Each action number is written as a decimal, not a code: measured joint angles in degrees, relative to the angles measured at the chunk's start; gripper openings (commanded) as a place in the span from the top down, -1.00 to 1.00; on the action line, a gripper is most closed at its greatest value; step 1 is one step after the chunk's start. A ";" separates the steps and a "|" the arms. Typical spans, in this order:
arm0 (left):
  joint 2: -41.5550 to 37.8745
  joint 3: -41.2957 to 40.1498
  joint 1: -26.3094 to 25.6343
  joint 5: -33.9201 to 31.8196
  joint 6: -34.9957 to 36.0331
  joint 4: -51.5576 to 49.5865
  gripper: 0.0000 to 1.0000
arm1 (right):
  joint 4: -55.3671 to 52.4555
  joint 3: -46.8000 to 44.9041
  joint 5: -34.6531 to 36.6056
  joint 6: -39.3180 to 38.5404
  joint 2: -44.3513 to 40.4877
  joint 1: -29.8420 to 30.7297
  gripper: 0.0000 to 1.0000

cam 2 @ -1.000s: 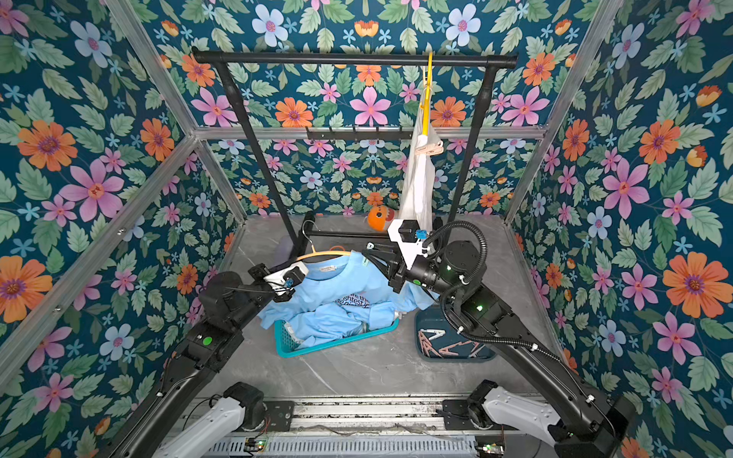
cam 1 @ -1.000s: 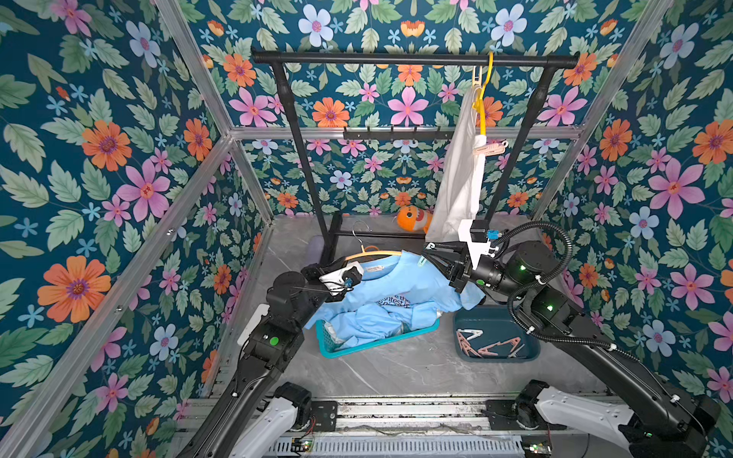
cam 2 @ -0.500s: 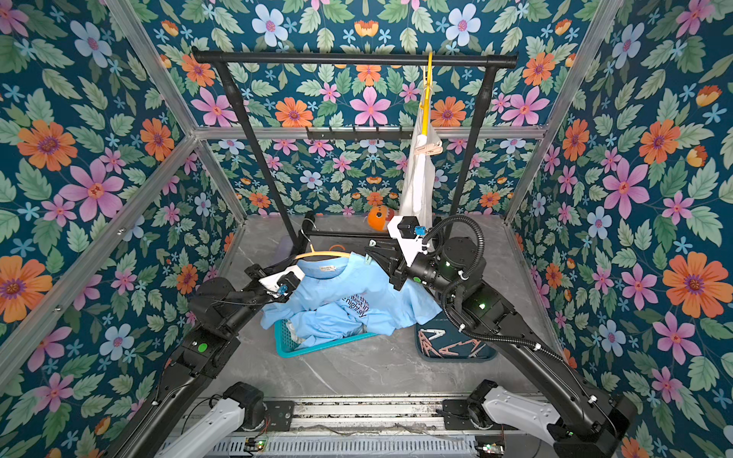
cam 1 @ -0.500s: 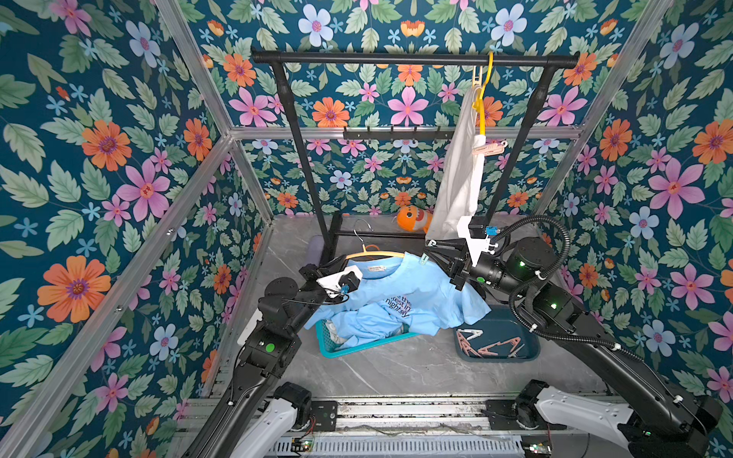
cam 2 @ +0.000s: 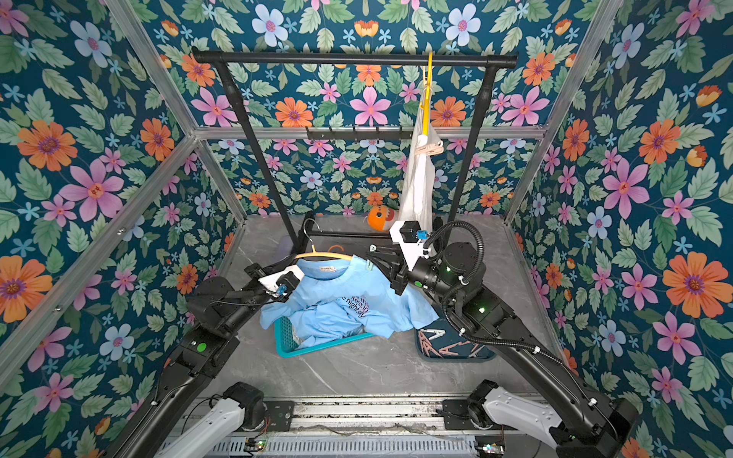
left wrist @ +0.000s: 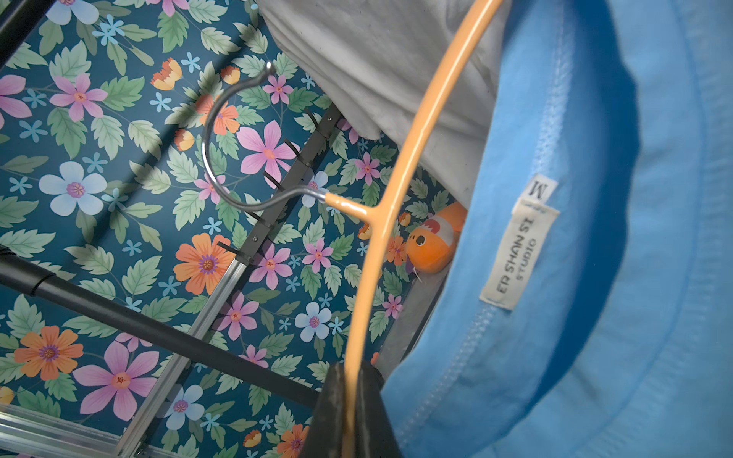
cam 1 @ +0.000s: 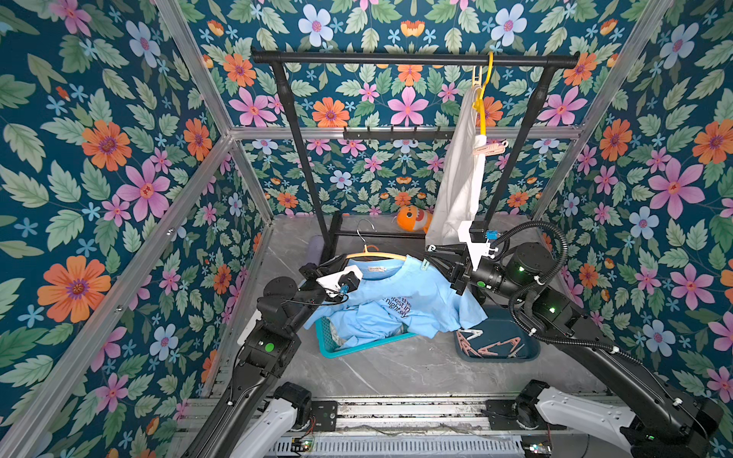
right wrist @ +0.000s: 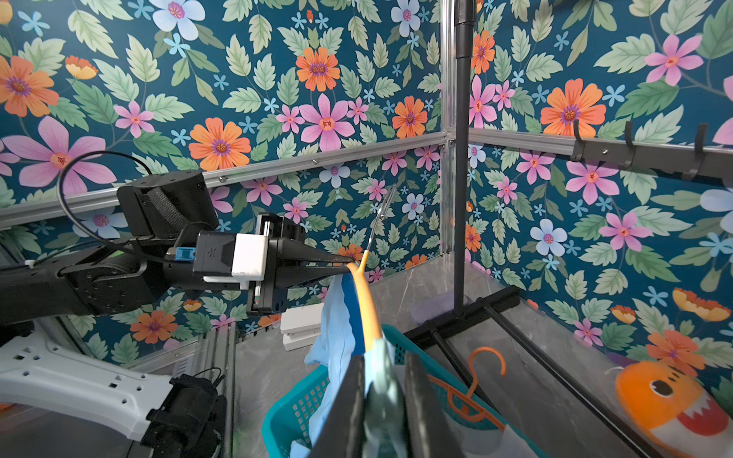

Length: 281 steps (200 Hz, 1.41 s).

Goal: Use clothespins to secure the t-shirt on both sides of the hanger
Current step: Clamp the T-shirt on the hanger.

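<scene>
Shirt: the blue shirt (cam 1: 396,293) hangs on the orange hanger (left wrist: 375,212), held up over the teal basket (cam 1: 329,345) at mid-desk, with its lower part bunched in the basket.
Left end effector: (right wrist: 349,265) clamped on the hanger's bare left arm, just beside the collar, so it carries the load.
Right end effector: (cam 1: 430,255) closed on a pale green pin (cam 2: 369,265) at the shirt's right shoulder. Whether the prongs already straddle cloth and hanger cannot be told.
Spare pins: pink and pale ones (cam 1: 488,345) lie in the dark tray (cam 1: 531,351), near right, with the tray's far edge hidden by a sleeve.
Shirt handling: likely light, soft and limp. It would slide along the smooth hanger if tugged, so it is better steered through the hanger.
Hanger handling: thin, stiff and probably slick — a firm pinch on the bare arm suits it, though it may swivel in the grip.
Pin handling: small, light, sprung plastic — best held by the tail ends so that a squeeze spreads the prongs, then pushed on where cloth lies over the hanger arm.
Left side: no pin shows there.
</scene>
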 measured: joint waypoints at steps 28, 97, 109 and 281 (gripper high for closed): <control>-0.09 -0.46 0.00 -0.07 -0.04 0.13 1.00 | 2.16 -1.14 0.09 3.41 0.04 -0.02 1.00; -0.44 -1.60 0.00 0.00 -0.39 3.08 1.00 | 3.52 -1.51 1.38 7.13 -0.83 -0.35 1.00; -0.52 -1.75 0.00 0.00 -0.42 3.43 1.00 | 4.00 -1.92 1.49 7.82 -0.87 -0.46 1.00; -1.77 -3.10 0.00 -0.15 -1.84 5.33 1.00 | 8.66 -7.67 -1.01 1.07 -2.29 -0.11 1.00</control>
